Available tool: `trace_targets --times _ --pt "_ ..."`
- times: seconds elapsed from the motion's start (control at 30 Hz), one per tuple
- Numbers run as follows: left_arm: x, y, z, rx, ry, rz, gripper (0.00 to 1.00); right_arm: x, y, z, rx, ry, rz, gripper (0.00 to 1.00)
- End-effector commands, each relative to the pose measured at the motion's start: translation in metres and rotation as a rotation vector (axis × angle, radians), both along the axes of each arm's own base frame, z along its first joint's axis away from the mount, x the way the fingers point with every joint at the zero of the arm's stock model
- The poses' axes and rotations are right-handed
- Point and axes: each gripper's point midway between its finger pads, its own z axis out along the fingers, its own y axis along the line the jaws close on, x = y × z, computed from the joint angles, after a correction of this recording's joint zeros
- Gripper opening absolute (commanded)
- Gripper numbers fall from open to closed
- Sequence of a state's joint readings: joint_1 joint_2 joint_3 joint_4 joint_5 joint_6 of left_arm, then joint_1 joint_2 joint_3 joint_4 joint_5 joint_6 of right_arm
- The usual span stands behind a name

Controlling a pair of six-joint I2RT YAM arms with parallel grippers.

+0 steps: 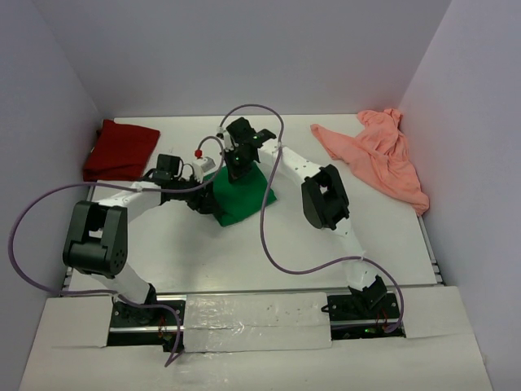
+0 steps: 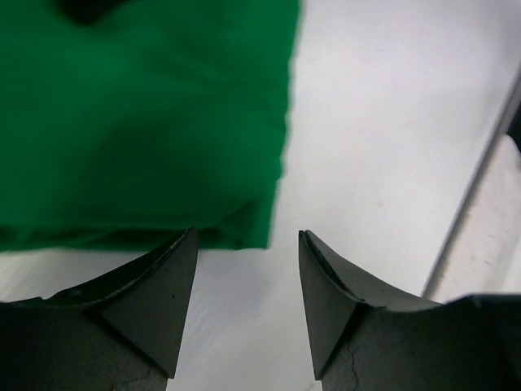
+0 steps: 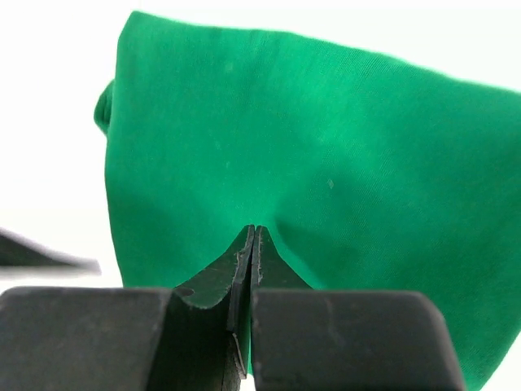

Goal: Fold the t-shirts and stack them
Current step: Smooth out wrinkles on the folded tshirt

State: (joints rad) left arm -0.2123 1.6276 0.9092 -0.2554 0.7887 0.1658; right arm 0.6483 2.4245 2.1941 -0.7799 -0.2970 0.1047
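The two arms reach from the near edge of the white counter (image 1: pixel 203 252) toward its middle, where the bright green t-shirt (image 1: pixel 242 198) lies in a folded, bunched heap. The left claw (image 2: pixel 248 236) is low over the counter at the shirt's left side. Its jaws are spread, with only bare counter between them. The left fingertip (image 2: pixel 175 269) sits right at the shirt's hem, near a corner of the cloth, though it is hard to say whether it touches. The right claw (image 3: pixel 254 232) comes down on the far part of the same shirt. Its jaws are pressed together and rest on the green fabric, and in the wrist view the cloth lies in a broad flat sheet beyond the tips. Farther back, in the far left corner against the wall, the dark red t-shirt (image 1: pixel 120 151) lies as a compact, roughly square bundle, well apart from the green one. In the far right corner the salmon-pink t-shirt (image 1: pixel 378 155) lies crumpled and unfolded, spreading along the right wall with one sleeve pointing toward the middle.
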Motion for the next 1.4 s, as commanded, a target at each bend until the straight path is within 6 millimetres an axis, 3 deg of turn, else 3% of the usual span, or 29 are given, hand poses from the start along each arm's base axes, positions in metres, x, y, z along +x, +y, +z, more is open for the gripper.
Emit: trace_targets --times 0.0,0.1,0.23,0.33,0.37,0.5,0.53,0.63,0.67,0.77,0.83,0.87,0.97,1.0,1.1,1.23,1.27,1.33,1.37 --pt "-0.016 -0.037 0.026 -0.12 -0.021 -0.131 0.61 0.027 0.014 0.051 0.08 -0.135 -0.062 0.0" --pt "-0.041 -0.052 0.018 -0.108 0.017 -0.223 0.61 0.032 0.01 0.054 0.081 -0.14 -0.076 0.0" --pt "-0.052 -0.047 0.003 -0.036 0.051 -0.228 0.61 0.033 0.001 0.051 0.076 -0.127 -0.082 0.0" --pt "-0.042 -0.037 -0.001 0.038 0.007 -0.166 0.61 0.032 -0.003 0.049 0.07 -0.123 -0.077 0.0" --pt "-0.033 -0.026 -0.009 0.112 -0.022 -0.111 0.61 0.031 -0.004 0.05 0.067 -0.126 -0.074 0.0" --pt "-0.006 0.004 -0.01 0.267 -0.124 0.097 0.61 0.034 -0.016 0.052 0.01 -0.198 -0.048 0.0" --pt "-0.004 0.01 -0.004 0.269 -0.15 0.129 0.59 0.041 -0.025 0.063 -0.029 -0.265 -0.078 0.0" --pt "-0.001 0.009 0.016 0.212 -0.203 0.159 0.6 0.056 -0.05 0.07 -0.168 -0.424 -0.088 0.02" --pt "-0.004 0.006 0.022 0.177 -0.204 0.137 0.61 0.06 -0.058 0.077 -0.196 -0.469 -0.104 0.11" --pt "-0.005 0.01 0.047 0.079 -0.235 0.144 0.61 0.057 -0.075 0.104 -0.227 -0.575 -0.082 0.21" --pt "0.006 0.026 0.068 0.09 -0.337 0.218 0.63 0.039 -0.08 0.12 -0.199 -0.597 -0.031 0.19" --pt "0.009 0.033 0.071 0.1 -0.357 0.258 0.63 0.03 -0.079 0.121 -0.181 -0.58 -0.01 0.0" --pt "0.023 0.066 0.101 0.091 -0.465 0.397 0.64 0.007 -0.08 0.112 -0.152 -0.486 0.01 0.0" --pt "0.025 0.081 0.11 0.086 -0.492 0.433 0.61 0.0 -0.078 0.113 -0.137 -0.469 0.033 0.0" --pt "0.016 0.076 0.115 0.014 -0.489 0.338 0.47 -0.026 -0.076 0.111 -0.117 -0.385 0.115 0.0" --pt "0.016 0.06 0.097 -0.022 -0.395 0.244 0.05 -0.039 -0.102 0.146 -0.121 -0.472 0.061 0.0" --pt "0.02 0.054 0.102 -0.036 -0.4 0.229 0.0 -0.047 -0.115 0.174 -0.087 -0.568 0.023 0.02" --pt "0.024 0.046 0.097 -0.055 -0.385 0.192 0.0 -0.046 -0.149 0.212 -0.116 -0.724 -0.112 0.29" --pt "0.027 0.035 0.102 -0.064 -0.401 0.17 0.0 -0.06 -0.17 0.244 -0.082 -0.846 -0.152 0.6"
